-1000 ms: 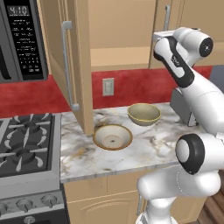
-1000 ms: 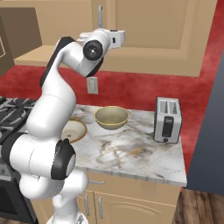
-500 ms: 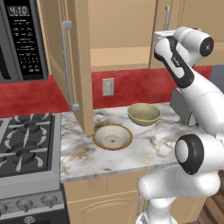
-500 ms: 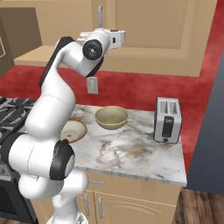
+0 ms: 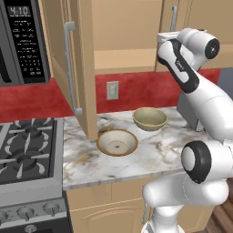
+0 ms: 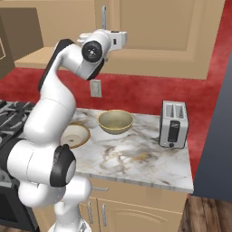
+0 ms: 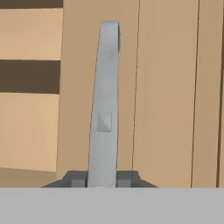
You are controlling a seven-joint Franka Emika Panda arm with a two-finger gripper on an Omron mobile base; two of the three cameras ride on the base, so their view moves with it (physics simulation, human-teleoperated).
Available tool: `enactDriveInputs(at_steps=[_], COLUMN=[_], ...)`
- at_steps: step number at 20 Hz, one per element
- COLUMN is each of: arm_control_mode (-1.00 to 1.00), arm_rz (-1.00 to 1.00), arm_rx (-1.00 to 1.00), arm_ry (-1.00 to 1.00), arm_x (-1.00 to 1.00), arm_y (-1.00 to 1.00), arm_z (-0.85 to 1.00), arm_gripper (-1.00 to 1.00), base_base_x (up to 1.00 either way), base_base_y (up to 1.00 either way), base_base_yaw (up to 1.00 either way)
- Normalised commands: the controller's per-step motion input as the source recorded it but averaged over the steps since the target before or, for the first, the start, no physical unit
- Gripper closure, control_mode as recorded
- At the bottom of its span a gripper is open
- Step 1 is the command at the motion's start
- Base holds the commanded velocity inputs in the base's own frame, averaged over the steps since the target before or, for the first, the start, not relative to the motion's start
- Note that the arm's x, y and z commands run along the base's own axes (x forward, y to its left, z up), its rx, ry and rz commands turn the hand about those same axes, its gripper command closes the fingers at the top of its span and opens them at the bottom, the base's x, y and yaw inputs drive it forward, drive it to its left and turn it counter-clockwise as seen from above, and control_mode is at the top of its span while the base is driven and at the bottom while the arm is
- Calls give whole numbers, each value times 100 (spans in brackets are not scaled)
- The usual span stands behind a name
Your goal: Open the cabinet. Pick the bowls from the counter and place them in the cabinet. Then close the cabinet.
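- Gripper [image 7: 103, 179] closed on the handle [image 7: 105, 105] of the right cabinet door [image 7: 166, 87]; the dark fingertips [image 7: 78, 179] sit tight on both sides of the bar's lower end in the hand view.
- Handle is a silver bar, running up and away from the fingertips, with its top end curving back to the door.
- Right door [image 5: 200, 32] is shut, flat behind the handle.
- Cabinet [image 5: 127, 32] interior open just to the gripper's left; the shelf [image 5: 125, 59] is at about gripper height.
- Left door [image 5: 77, 59] is swung wide open, well to the gripper's left, with its own silver handle [image 5: 70, 68] on the edge.
- Counter [image 5: 150, 154] lies well below the gripper.
- Deeper bowl [image 5: 149, 119] sits on the counter below the gripper, slightly left and close to the back wall.
- Shallow bowl [image 5: 117, 142] with a centre ring is further left and lower, near the open door's bottom corner and apart from the deeper bowl.
- Toaster [image 6: 174, 124] stands on the counter below and to the gripper's right.
- Outlet [image 5: 112, 90] is on the red wall [image 5: 136, 88], below and left of the gripper.
- Stove [image 5: 25, 154] and microwave [image 5: 22, 43] are far to the left.
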Motion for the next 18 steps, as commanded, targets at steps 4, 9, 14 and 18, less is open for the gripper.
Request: enactDriveInputs(at_steps=[4,9,14,18], arm_control_mode=[-100,-100,-100,-100], arm_rz=[0,0,0,0], arm_rx=[0,0,0,0], arm_ry=[0,0,0,0], arm_x=[-4,-20,-29,-33], arm_y=[-26,-67,-80,-91], arm_z=[0,0,0,0], arm_gripper=[100,100,100,100], base_base_x=[0,0,0,0], base_base_y=[0,0,0,0], base_base_yaw=[0,0,0,0])
